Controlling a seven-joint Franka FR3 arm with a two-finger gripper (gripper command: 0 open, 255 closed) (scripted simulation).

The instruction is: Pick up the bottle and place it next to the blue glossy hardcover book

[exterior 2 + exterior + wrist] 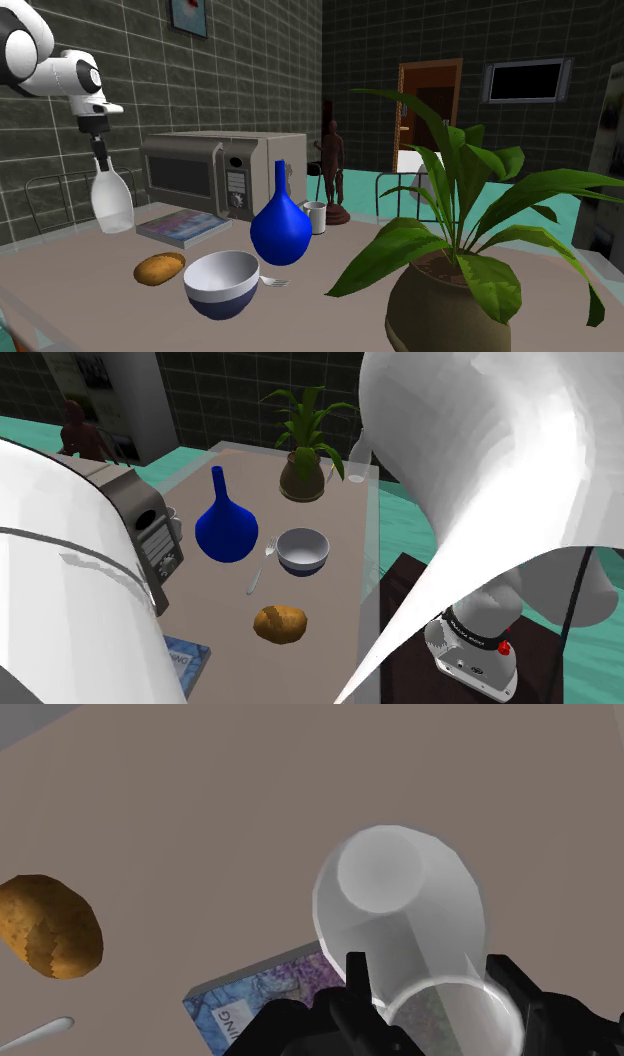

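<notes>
Whitish and see-through, the bottle (pixel 111 203) hangs by its neck from my gripper (pixel 99 148), fingers clamped on it, just beside the blue book (pixel 183 227) over the table (pixel 90 300), so I judge the pickup done, with only lowering and release left.

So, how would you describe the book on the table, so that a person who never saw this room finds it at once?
Find the grey microwave on the table. The book lies flat just in front of it, near the brown potato and the clear bottle. It is the only flat, rectangular thing there, with a blue patterned cover.
</notes>
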